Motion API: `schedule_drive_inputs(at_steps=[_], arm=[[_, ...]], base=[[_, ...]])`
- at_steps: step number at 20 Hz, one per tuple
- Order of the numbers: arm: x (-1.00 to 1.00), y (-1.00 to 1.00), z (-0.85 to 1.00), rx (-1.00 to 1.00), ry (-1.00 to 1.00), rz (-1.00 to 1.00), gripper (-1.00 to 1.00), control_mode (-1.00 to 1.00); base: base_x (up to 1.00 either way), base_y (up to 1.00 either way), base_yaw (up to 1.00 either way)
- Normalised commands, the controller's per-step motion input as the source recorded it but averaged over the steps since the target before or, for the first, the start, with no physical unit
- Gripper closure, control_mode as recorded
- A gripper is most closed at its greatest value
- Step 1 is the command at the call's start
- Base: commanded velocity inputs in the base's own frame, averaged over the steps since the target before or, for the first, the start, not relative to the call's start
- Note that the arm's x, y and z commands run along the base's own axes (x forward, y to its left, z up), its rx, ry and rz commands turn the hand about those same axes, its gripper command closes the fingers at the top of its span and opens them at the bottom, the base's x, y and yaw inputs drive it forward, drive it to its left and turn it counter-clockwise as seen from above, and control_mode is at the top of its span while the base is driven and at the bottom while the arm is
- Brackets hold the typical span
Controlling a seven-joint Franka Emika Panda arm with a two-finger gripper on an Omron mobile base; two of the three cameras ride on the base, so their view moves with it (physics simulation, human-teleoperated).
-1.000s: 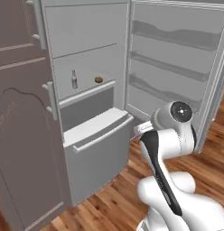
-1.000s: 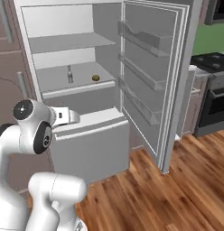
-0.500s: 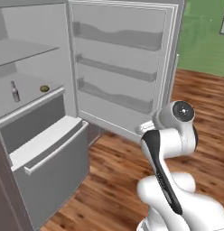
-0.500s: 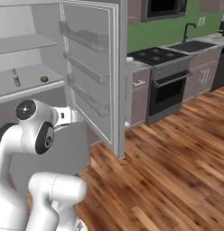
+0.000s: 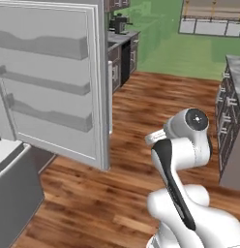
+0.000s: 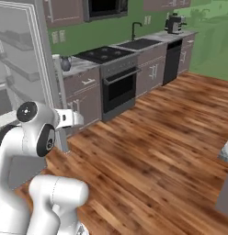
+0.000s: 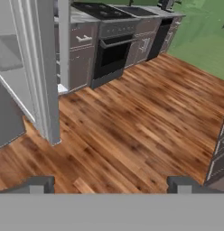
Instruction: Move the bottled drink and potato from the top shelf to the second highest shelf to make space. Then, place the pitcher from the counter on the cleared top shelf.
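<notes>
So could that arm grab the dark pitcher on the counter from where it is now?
Probably not yet. The pitcher sits on the counter well beyond the open end effector, with the fridge door partly between.

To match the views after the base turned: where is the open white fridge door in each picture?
Left base view: white fridge door covers the left half, inner racks facing the camera.
Right base view: at the left edge, above the arm.
Hand view: upper left, seen edge-on.
Shared landmark: dark coffee machine at the far end.
</notes>
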Motion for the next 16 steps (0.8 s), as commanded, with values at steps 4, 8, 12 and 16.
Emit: schedule_drive_inputs(at_steps=[4,8,12,16], arm=[[0.0,0.0,0.0,0.0,0.0,0.0,-1.0,1.0],[0.0,0.0,0.0,0.0,0.0,0.0,-1.0,1.0],[0.0,0.0,0.0,0.0,0.0,0.0,-1.0,1.0],[0.0,0.0,0.0,0.0,0.0,0.0,-1.0,1.0]], base=[[0.08,-0.68,-0.41],[0.38,-0.22,-0.3],[0.74,0.0,-0.15],[1.0,-0.17,-0.01]])
